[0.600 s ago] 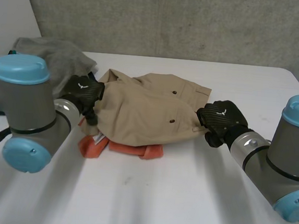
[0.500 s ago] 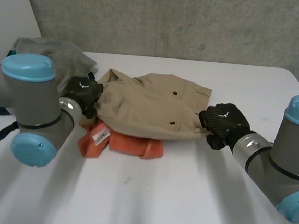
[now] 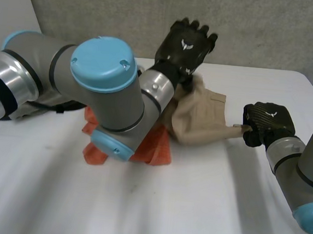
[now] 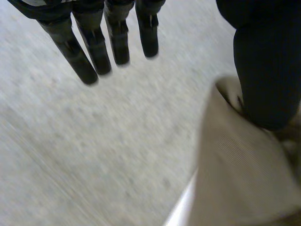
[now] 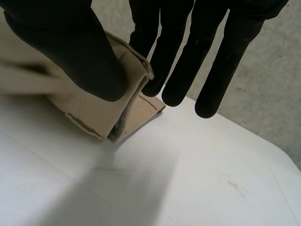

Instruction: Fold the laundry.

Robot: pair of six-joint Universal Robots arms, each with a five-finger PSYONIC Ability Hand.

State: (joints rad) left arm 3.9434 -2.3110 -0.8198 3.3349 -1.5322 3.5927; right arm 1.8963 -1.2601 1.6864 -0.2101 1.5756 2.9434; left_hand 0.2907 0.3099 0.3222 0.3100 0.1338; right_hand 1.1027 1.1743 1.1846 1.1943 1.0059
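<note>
Pinched by the right hand (image 3: 266, 121) only, the beige garment (image 3: 200, 112) is raised between it and the open left hand; seemingly no fold is completed yet.

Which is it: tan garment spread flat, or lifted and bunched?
Lifted and bunched: one end of the tan garment is raised at the open left hand; the right hand pinches the opposite edge.
</note>
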